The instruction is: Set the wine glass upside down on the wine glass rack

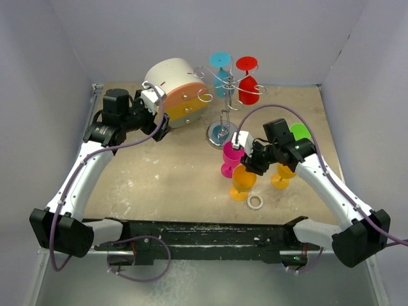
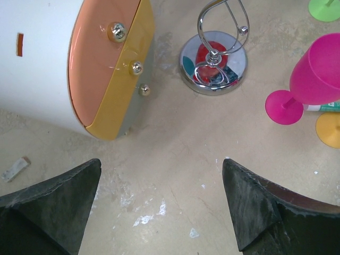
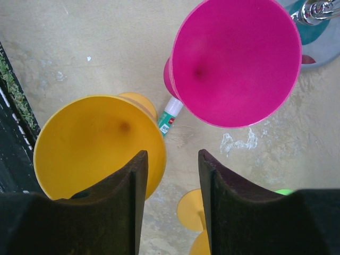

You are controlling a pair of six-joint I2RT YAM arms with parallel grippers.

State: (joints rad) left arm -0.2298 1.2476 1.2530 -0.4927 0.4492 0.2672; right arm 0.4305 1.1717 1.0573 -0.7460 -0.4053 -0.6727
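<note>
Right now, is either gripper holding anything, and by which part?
Nothing held. The left gripper is open; the right gripper is open over the orange glass rim, not clamping.

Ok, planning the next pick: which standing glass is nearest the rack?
The pink glass, beside the rack base; orange glasses and green glass stand farther off.

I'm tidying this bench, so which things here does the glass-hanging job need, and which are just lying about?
For the job:
wine glass rack
pink glass
yellow glass
right gripper, open above those two

Lying about:
round drawer box
white tape ring
small white-and-green tube
</note>
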